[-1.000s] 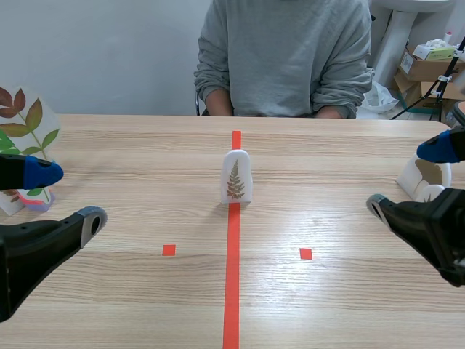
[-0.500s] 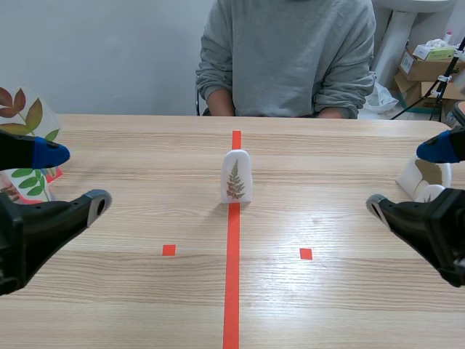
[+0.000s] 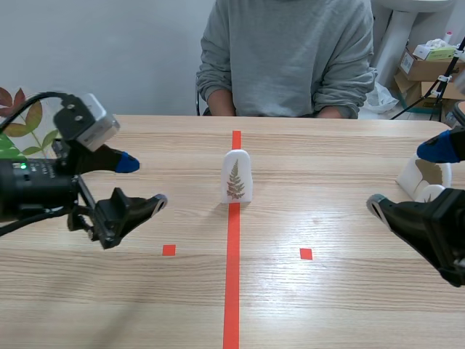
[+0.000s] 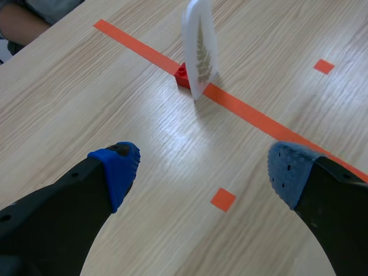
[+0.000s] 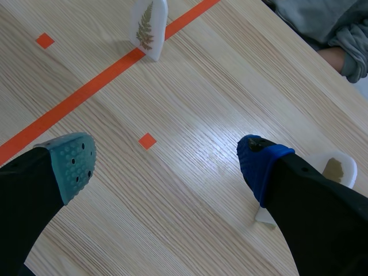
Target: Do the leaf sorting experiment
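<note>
While the fern card (image 3: 236,177) stands upright on the orange tape line (image 3: 232,276) at mid-table, the left gripper (image 3: 144,182) hangs well to its left, fingers spread and holding nothing. The right gripper (image 3: 407,178) sits near the table's right edge, also spread, beside a white piece (image 3: 415,179). A person (image 3: 287,54) sits across the table.

From the left wrist, the card rises ahead of the spread fingers, set in a red brick (image 4: 183,76) on the tape.

From the right wrist, the card stands far ahead of the parted fingers, and the white piece lies just beside the blue-padded finger (image 5: 260,159).
</note>
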{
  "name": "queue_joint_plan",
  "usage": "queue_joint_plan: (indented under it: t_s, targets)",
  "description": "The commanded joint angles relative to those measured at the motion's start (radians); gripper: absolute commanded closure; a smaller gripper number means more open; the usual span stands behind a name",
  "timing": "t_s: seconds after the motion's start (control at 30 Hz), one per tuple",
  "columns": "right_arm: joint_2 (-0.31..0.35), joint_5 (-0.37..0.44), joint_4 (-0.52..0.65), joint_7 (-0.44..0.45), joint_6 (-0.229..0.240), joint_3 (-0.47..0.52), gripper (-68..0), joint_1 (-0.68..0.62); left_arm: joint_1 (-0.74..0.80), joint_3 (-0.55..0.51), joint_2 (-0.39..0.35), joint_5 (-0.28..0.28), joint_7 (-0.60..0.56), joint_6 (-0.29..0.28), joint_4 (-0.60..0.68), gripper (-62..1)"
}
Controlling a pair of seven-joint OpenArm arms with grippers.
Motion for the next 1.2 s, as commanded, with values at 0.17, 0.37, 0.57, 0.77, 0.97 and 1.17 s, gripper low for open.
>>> queue_joint_plan:
  t_s: [0.17, 0.37, 0.57, 0.77, 0.97, 1.17]
  targets:
    - [-0.001, -0.018, 0.012, 0.008, -0.003, 0.006, -50.3, 0.012, -0.218, 0.138, 0.135, 0.029, -0.038, 0.004, -0.197, -48.5]
    - [-0.001, -0.019, 0.012, 0.005, -0.003, 0.006, -50.3, 0.012, -0.356, 0.209, 0.27, 0.14, -0.087, 0.043, -0.401, -48.5]
    - [-0.001, -0.019, 0.012, 0.005, -0.003, 0.006, -50.3, 0.012, -0.431, 0.231, 0.375, 0.237, -0.132, 0.09, -0.561, -48.5]
    - [-0.001, -0.018, 0.012, 0.009, -0.003, 0.006, -50.3, 0.012, -0.456, 0.231, 0.447, 0.307, -0.171, 0.124, -0.665, -48.5]
    - [-0.001, -0.018, 0.012, 0.012, -0.003, 0.006, -50.3, 0.012, -0.459, 0.231, 0.506, 0.352, -0.188, 0.172, -0.712, -48.4]
    - [-0.001, -0.018, 0.012, 0.012, -0.003, 0.006, -50.3, 0.012, -0.458, 0.231, 0.527, 0.356, -0.189, 0.187, -0.718, -48.4]
